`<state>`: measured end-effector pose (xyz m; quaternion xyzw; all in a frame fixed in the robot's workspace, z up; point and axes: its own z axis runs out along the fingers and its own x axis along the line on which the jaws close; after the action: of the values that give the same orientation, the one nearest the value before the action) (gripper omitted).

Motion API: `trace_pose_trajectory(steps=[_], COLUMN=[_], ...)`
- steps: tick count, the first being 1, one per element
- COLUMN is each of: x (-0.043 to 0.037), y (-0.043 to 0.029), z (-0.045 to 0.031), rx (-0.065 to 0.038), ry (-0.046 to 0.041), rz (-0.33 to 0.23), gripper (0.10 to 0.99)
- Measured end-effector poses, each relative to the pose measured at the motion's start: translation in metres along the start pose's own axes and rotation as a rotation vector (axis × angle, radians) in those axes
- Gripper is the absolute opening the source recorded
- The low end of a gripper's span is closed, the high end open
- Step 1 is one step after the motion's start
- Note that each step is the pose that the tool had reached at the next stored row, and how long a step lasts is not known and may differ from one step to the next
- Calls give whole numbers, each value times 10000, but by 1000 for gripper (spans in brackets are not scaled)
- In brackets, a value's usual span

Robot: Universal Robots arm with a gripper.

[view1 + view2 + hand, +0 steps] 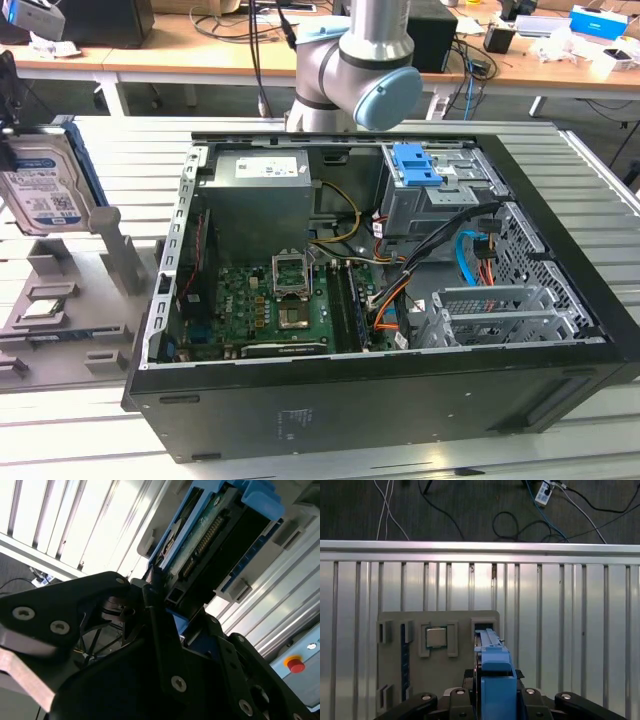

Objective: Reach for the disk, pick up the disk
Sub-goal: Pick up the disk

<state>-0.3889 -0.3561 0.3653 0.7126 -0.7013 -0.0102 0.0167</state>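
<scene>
The slatted metal tabletop (130,150) carries an open computer case (380,400), laid on its side so that its bays face upward for access. The robot arm (350,70) rises behind the case. At the exterior view's left, a grey parts fixture (60,320) keeps components in fixed slots for repeatable reach. The disk (45,190) stands on edge above this fixture, label outward, apparently just clear of its slot (contact with the slot cannot be ruled out). In the first wrist view the claw (494,676) is clamped on the disk, one finger against each broad face, blue side rail toward the camera. A square processor chip (436,637) sits in its own recess beside the slot.
</scene>
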Motion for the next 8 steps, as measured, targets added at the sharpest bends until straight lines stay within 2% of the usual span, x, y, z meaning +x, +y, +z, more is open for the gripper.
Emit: trace_pose_trajectory(steps=[5, 8], x=[1, 1], y=[2, 3], z=[-83, -162], rx=[-1, -2], ry=[0, 0], rz=[0, 0], gripper=[369, 369])
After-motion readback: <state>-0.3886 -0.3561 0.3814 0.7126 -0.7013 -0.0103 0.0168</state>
